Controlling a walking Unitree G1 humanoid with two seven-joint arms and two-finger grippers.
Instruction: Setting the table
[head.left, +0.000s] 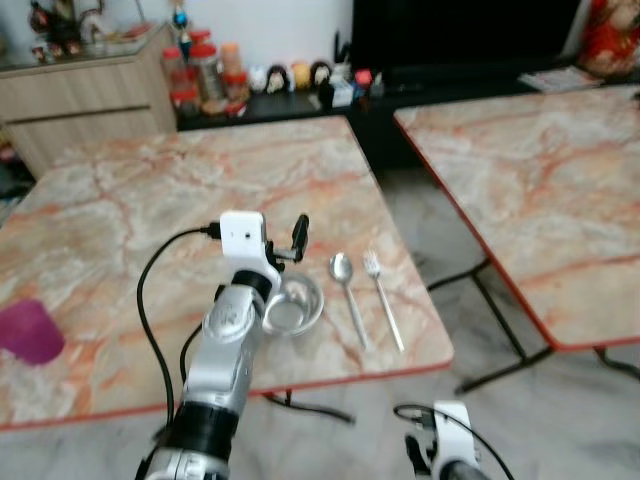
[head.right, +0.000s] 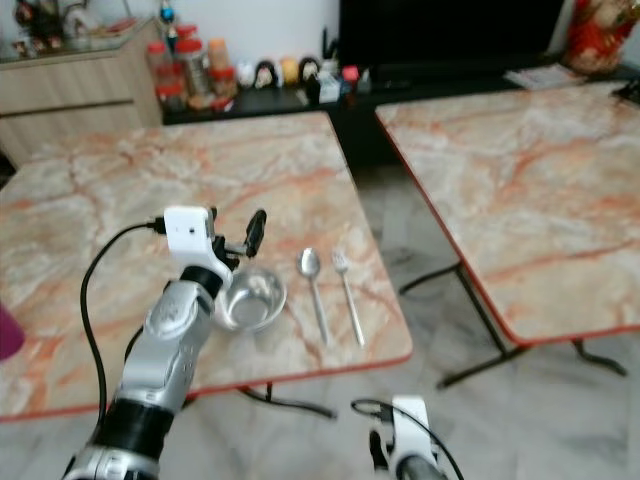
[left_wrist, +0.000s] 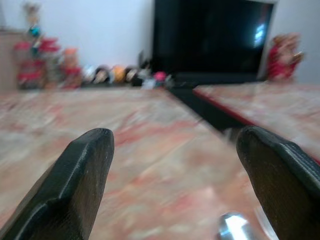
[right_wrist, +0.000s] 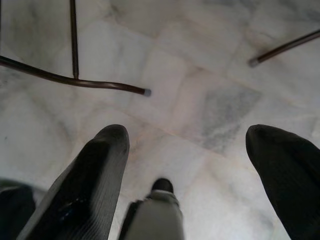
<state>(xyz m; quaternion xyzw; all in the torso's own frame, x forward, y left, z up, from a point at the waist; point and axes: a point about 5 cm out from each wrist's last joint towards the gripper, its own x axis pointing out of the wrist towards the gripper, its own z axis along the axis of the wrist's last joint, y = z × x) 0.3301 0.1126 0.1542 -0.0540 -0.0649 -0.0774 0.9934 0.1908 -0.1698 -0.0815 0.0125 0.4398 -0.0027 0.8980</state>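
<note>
A steel bowl (head.left: 297, 306) sits near the front edge of the marble table (head.left: 190, 170). To its right lie a spoon (head.left: 346, 287) and then a fork (head.left: 384, 300), side by side. My left gripper (head.left: 282, 246) hovers just above the bowl's far rim, pointing out over the table. In the left wrist view its fingers (left_wrist: 75, 180) stand wide apart with nothing between them, and the spoon's bowl (left_wrist: 232, 226) shows low down. My right gripper (right_wrist: 187, 132) hangs idle and open over the floor. A purple cup (head.left: 30, 331) stands at the table's front left.
A second marble table (head.left: 530, 170) stands to the right across a gap of pale floor, its dark folding legs (head.left: 490, 300) reaching into the gap. Behind are a wooden cabinet (head.left: 80, 100), jars (head.left: 200, 75) and figurines on a low black shelf, and a dark screen (head.left: 460, 30).
</note>
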